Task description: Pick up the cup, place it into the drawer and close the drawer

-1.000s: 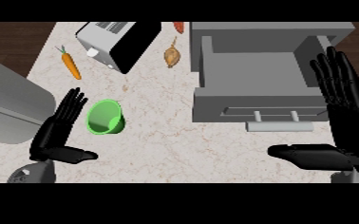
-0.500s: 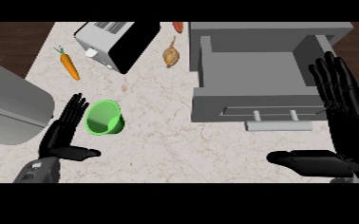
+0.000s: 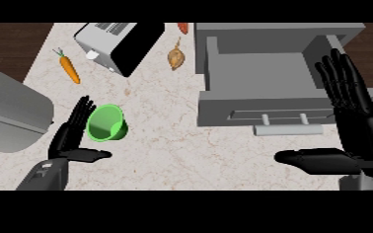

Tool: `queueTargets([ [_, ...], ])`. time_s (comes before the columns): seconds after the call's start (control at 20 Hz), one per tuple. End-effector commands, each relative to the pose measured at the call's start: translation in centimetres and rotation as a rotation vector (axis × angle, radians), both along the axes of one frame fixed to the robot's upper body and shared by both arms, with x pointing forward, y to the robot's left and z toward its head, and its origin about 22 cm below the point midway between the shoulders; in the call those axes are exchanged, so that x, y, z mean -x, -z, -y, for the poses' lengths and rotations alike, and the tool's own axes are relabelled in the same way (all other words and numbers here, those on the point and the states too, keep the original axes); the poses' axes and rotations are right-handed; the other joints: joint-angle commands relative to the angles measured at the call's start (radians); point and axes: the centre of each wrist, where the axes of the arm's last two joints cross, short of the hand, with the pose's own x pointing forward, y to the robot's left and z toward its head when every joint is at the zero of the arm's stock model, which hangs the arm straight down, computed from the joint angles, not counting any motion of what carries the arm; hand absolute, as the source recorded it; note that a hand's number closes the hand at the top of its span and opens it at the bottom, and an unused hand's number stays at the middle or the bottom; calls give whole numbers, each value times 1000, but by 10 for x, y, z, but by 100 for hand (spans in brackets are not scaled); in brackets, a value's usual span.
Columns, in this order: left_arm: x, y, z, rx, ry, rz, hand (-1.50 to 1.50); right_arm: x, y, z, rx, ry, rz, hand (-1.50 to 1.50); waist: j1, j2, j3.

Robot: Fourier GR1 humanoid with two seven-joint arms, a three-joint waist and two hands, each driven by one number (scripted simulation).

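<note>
The green cup (image 3: pixel 107 123) stands upright on the counter (image 3: pixel 175 148) at lower left of the frame, its mouth facing up. The left hand's straight, released fingers stand just beside the cup's left rim; whether they touch cannot be told. The drawer (image 3: pixel 262 86) at upper right stands pulled open, its handle (image 3: pixel 288 129) facing down-frame. The right hand (image 3: pixel 342 123), fingers extended and holding nothing, covers the drawer's right edge. A toaster (image 3: pixel 116 43), carrot (image 3: pixel 69 67) and garlic bulb (image 3: pixel 175 58) sit upper left.
</note>
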Motion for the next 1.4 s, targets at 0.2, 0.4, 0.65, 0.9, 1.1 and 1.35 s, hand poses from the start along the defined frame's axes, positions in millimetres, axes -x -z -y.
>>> queueTargets([
  [0.2, 2, 1, -5, 68, 61, 90, -150, -5, -5, 5, -1, -7, 15, -150, -5, 3, -1],
  [0.4, 1, 1, -5, 86, 67, 66, -150, 9, 13, 1, 0, -22, -2, -150, -7, 2, 0],
  [0.65, -5, 5, 12, 122, 80, 99, -150, 2, 3, 1, -10, -19, 8, -150, -10, 4, -1],
  [0.9, -24, -1, 36, 180, 129, 109, -150, -3, 4, 5, -16, -24, -3, -150, -9, 4, -1],
  [1.1, -17, 4, 36, 243, 168, 118, -150, -5, -1, -2, 0, -31, -14, -150, -9, 5, -2],
  [1.35, -18, 9, 55, 333, 209, 121, 150, 1, 4, -1, -7, -27, -32, -150, -13, 5, -2],
])
